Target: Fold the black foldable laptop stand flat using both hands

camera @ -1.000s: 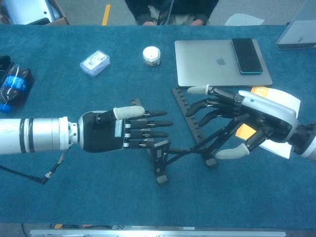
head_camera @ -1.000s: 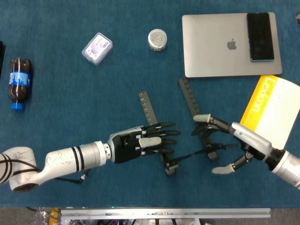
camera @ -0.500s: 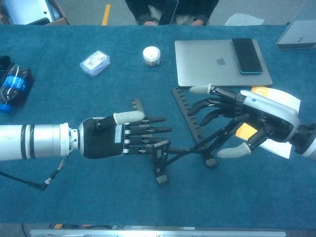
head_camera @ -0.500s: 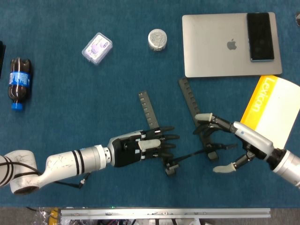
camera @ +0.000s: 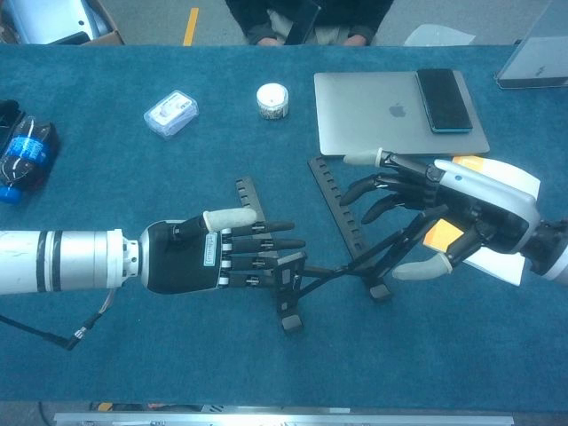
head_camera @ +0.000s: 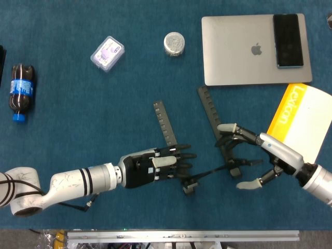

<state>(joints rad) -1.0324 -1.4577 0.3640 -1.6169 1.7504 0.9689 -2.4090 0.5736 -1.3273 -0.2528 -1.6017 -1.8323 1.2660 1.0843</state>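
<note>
The yellow book reads "Lexicon"; the laptop bears an Apple logo.

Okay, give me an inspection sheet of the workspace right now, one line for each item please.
Surface: blue cloth-covered table.
Job's things: black laptop stand lies spread open, both toothed rails apart, not folded.
Clutter: closed silver laptop with a phone on it, yellow and white book, small round tin, clear plastic box, cola bottle lying down.
Hands: left hand flat, fingers extended at the stand's left rail; right hand curled over the right rail, thumb spread; grip cannot be told.
Cables: thin black cable below the left arm.
Surroundings: seated person beyond the table.
</note>
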